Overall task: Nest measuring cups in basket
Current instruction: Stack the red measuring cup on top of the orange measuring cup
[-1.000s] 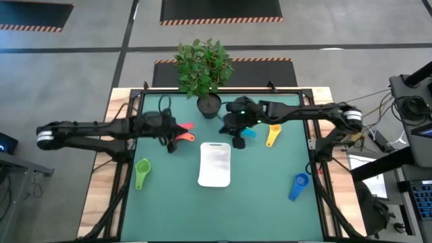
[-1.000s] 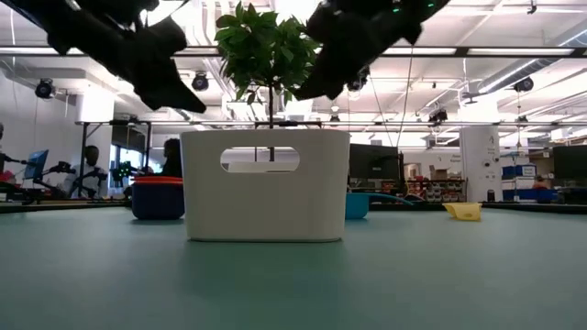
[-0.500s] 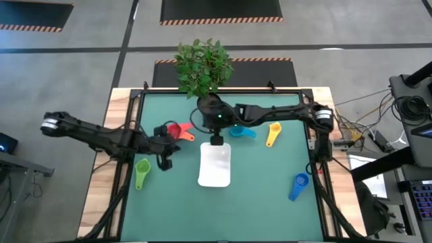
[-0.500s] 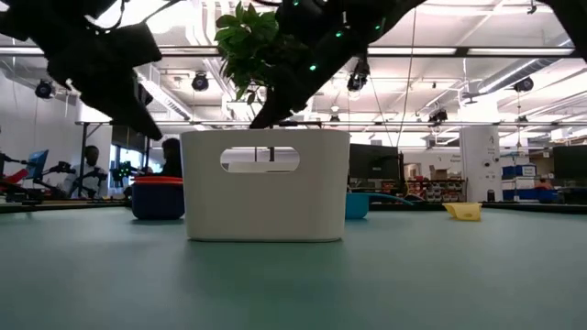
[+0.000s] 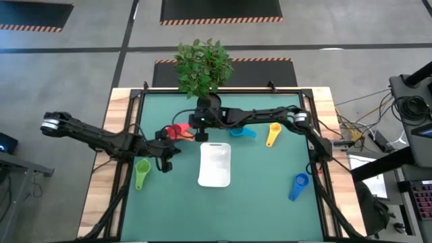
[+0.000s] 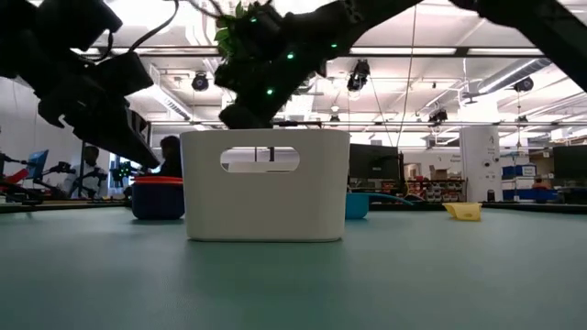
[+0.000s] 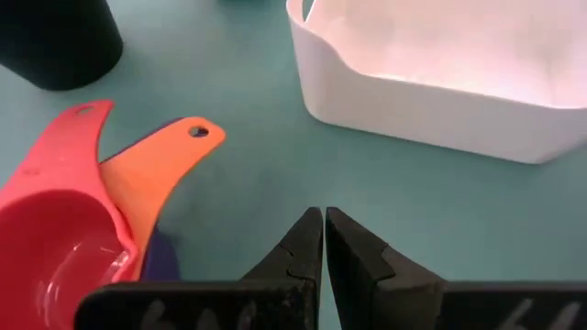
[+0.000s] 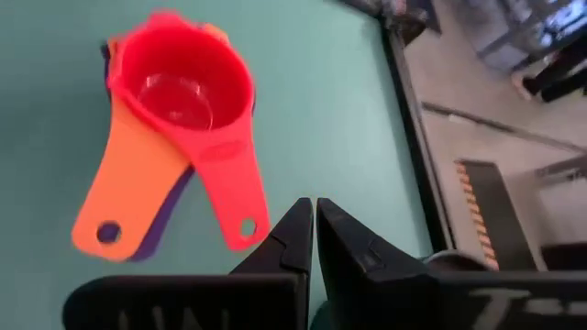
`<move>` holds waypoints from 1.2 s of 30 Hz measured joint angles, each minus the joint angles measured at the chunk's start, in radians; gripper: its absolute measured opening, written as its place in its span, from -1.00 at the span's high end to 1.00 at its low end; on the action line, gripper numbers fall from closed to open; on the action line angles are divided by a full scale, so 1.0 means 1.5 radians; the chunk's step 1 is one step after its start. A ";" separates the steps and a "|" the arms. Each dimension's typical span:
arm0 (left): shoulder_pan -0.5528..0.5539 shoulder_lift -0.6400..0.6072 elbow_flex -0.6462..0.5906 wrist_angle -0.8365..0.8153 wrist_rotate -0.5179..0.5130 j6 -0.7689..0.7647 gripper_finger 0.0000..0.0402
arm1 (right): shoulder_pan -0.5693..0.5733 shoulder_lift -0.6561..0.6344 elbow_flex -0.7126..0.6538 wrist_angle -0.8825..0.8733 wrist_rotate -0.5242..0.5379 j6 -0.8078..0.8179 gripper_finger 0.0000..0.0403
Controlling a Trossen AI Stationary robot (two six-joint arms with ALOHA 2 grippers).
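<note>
Both grippers hover empty, fingers pressed together — the right gripper (image 5: 197, 120) over the red cup (image 8: 183, 87) stacked on orange and purple ones, the left gripper (image 5: 164, 162) beside the white basket (image 5: 215, 177), which holds nothing. Descending with its fingers together, the right could knock the loose stack apart — green (image 5: 141, 170), teal (image 5: 241, 132), yellow (image 5: 272, 133) and blue (image 5: 298, 185) cups lie scattered.

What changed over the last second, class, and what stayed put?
The right gripper swept from beside the teal cup across to the red cup; the left gripper drew back from it toward the green cup. Both stayed shut. Cups and basket didn't move.
</note>
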 joint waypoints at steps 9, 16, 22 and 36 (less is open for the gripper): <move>0.000 0.008 -0.035 0.064 -0.085 -0.040 1.00 | 0.000 0.120 0.195 -0.123 0.006 0.012 0.96; 0.000 0.023 -0.062 0.119 -0.084 -0.052 1.00 | -0.006 0.166 0.260 -0.150 0.004 0.012 0.96; 0.000 0.077 -0.065 0.173 -0.084 -0.052 1.00 | -0.019 0.175 0.263 -0.135 -0.003 0.017 0.96; 0.001 0.281 -0.064 0.374 -0.169 -0.042 1.00 | -0.035 0.186 0.260 -0.124 -0.087 0.036 0.96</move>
